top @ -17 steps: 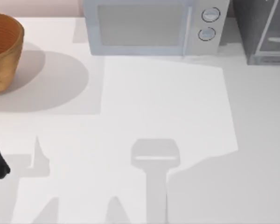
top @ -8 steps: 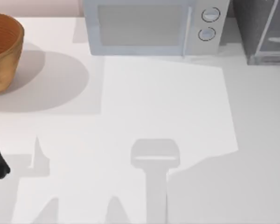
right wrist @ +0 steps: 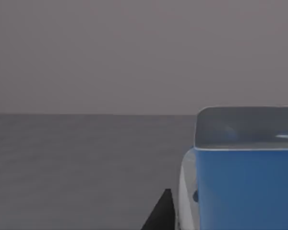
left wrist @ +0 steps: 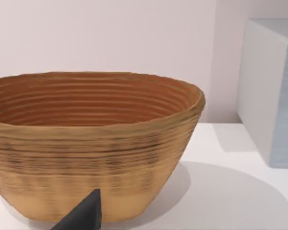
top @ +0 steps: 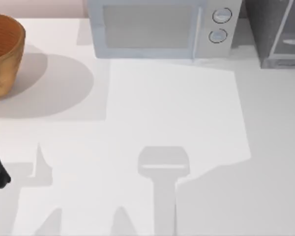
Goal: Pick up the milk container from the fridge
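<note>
Our top cam looks straight down on the table [top: 152, 108], w/ the microwave [top: 157, 29] at its far edge. Our left wrist cam sits low and close, facing the basket [left wrist: 91, 143] side-on w/ the microwave's end wall beside it; both are shared w/ the top view. Right wrist cam sits very near the milk container [right wrist: 240, 177], facing a grey wall.

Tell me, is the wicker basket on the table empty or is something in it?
Empty as far as shown: the left wrist view looks into the basket and shows bare ribbed inner wall; its bottom is hidden behind the near rim.
</note>
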Motion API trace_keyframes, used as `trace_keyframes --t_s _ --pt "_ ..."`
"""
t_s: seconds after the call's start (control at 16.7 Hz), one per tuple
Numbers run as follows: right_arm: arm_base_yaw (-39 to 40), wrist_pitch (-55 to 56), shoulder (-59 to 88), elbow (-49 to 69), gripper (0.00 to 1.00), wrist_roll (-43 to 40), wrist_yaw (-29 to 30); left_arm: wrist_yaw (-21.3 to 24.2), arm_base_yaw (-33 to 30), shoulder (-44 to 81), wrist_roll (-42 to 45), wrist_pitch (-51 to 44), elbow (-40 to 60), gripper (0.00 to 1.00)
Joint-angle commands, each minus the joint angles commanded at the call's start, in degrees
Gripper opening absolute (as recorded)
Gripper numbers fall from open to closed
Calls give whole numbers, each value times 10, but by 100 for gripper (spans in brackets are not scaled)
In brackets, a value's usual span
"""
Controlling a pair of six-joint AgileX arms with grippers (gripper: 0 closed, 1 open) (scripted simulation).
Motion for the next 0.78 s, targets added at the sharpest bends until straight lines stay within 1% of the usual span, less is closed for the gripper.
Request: trace_keyframes --t_s 0.42,0.78 --pt "0 -72 -73 -1 0 1 0 0 0 0 0 0 0 100" --pt "0 -66 -80 -9 0 2 -3 0 0 0 0 0 0 100"
